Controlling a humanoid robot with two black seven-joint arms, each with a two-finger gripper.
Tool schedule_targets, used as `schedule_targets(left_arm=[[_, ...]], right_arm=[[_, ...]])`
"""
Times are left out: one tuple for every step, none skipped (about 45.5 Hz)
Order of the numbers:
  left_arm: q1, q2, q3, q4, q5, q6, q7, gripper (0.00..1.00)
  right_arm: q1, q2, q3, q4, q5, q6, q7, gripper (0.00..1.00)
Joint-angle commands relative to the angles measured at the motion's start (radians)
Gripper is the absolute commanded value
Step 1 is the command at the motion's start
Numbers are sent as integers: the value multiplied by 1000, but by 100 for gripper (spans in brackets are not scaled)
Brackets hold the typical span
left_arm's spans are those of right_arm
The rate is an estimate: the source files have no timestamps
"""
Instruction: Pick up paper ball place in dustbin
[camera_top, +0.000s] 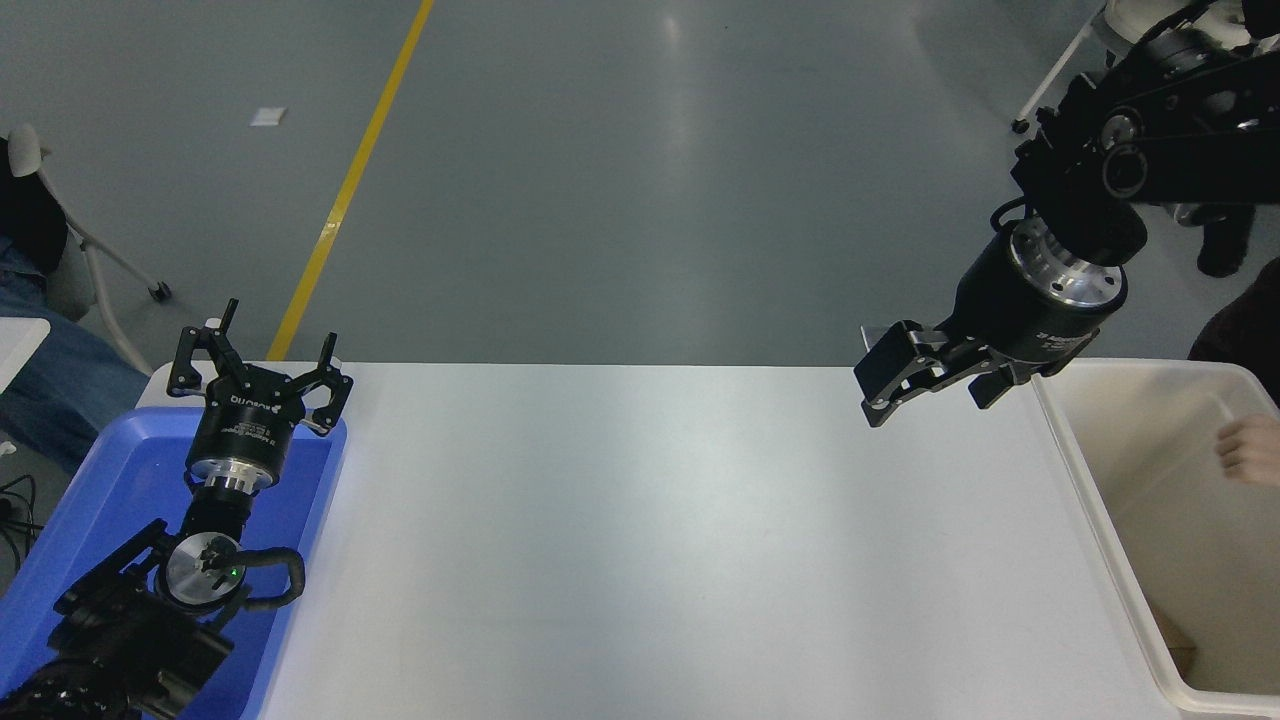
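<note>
The dustbin (1075, 470) is a cream-white tub at the table's right end. A small tan-brown patch (1172, 640) lies on its floor by the near left wall; I cannot tell whether it is the paper ball. My right gripper (925, 395) is open and empty. It hangs over the table's far right part, just left of the dustbin's far left corner, and points left and down. My left gripper (262, 350) is open and empty, parked over the far end of the blue tray.
A shallow blue tray (100, 470) sits at the table's left end under my left arm. A person's hand (1250, 450) reaches in over the dustbin from the right edge. Wheeled chairs stand on the floor at far right and far left.
</note>
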Motion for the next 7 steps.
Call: schedule_targets(left_arm=[[1,0,0,0,0,1,0,100],[1,0,0,0,0,1,0,100],[1,0,0,0,0,1,0,100],[1,0,0,0,0,1,-2,100],[1,0,0,0,0,1,-2,100],[1,0,0,0,0,1,-2,100],[1,0,0,0,0,1,-2,100]], right_arm=[[69,22,-50,47,43,2,-12,100],[69,22,-50,50,44,2,-12,100],[70,24,-50,50,44,2,-12,100],[72,22,-50,51,44,2,-12,100],[73,24,-50,55,46,2,-12,100],[75,24,-50,55,49,2,-12,100],[76,24,-50,56,57,2,-12,100]])
